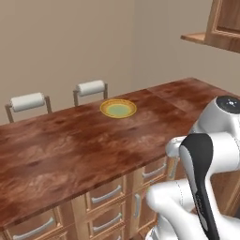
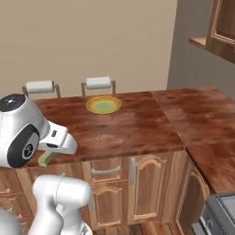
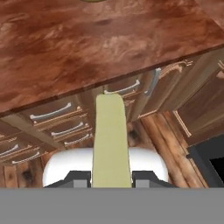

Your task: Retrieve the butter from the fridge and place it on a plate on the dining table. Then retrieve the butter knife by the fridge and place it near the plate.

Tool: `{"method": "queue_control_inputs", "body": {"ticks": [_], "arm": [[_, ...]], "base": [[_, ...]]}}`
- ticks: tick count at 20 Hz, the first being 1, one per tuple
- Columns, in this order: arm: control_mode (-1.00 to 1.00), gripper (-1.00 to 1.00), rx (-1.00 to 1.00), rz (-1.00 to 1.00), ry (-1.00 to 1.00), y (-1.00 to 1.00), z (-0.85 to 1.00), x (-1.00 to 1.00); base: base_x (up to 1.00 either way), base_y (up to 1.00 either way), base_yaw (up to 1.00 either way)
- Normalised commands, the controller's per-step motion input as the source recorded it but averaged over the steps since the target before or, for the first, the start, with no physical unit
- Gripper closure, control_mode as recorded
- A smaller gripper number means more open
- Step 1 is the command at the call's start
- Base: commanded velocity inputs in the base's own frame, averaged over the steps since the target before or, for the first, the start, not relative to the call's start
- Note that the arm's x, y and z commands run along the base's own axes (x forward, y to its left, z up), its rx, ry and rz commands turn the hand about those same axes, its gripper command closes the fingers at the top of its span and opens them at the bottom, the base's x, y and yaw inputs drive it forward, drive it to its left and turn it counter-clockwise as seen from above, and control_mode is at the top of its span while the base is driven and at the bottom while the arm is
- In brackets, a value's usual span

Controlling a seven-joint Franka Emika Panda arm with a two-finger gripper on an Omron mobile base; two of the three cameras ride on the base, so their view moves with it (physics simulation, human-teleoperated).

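Now | butter (image 3: pixel 111 140) clamped in end effector (image 3: pixel 111 180) | beside dining table (image 3: pixel 87 48)

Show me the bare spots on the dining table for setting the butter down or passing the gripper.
The dining table is almost all bare wood. The plate sits alone near the far edge by the two stools, its centre empty. Bare wood runs left, right and in front of it. The gripper, shut on the butter, is off the near edge.

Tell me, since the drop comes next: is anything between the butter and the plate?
Nothing visible. The gripper holds the butter short of the table's near edge; between there and the plate lies bare tabletop. Two stools stand beyond the far side.
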Motion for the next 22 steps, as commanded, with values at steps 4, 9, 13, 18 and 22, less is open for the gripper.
{"method": "queue_control_inputs", "body": {"ticks": [4,9,13,18,22], "arm": [[1.0,1.0,0.0,0.0,0.0,0.0,0.0,0.0],[1.0,1.0,0.0,0.0,0.0,0.0,0.0,0.0],[1.0,1.0,0.0,0.0,0.0,0.0,0.0,0.0],[1.0,1.0,0.0,0.0,0.0,0.0,0.0,0.0],[1.0,1.0,0.0,0.0,0.0,0.0,0.0,0.0]], "base": [[0.84,-0.08,0.08],[0.7,-0.12,0.1],[0.25,-0.13,0.06],[0.02,0.0,0.02],[0.0,0.0,0.0]]}}
